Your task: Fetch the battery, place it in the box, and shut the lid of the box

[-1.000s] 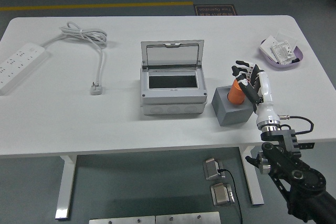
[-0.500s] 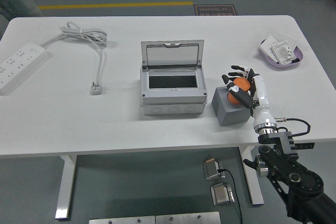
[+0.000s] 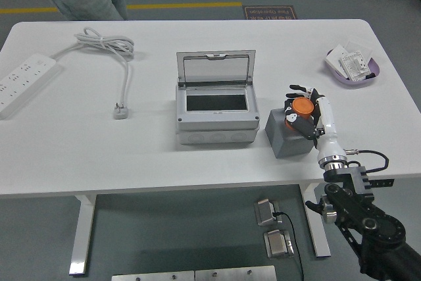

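Gripping the orange battery [image 3: 301, 111], the right hand [image 3: 308, 111] (seemingly closed) wraps it.

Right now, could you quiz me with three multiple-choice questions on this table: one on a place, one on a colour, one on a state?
1. Where is the purple tray?
A. far right
B. far left
C. inside the box

2. What colour is the battery?
A. green
B. orange
C. blue

3. How is the box lid?
A. shut
B. missing
C. raised open

Answers: 1 A, it sits near the table's right far corner. 2 B, orange shows between the right hand's fingers, above the grey block. 3 C, the lid stands up behind the box's open top.
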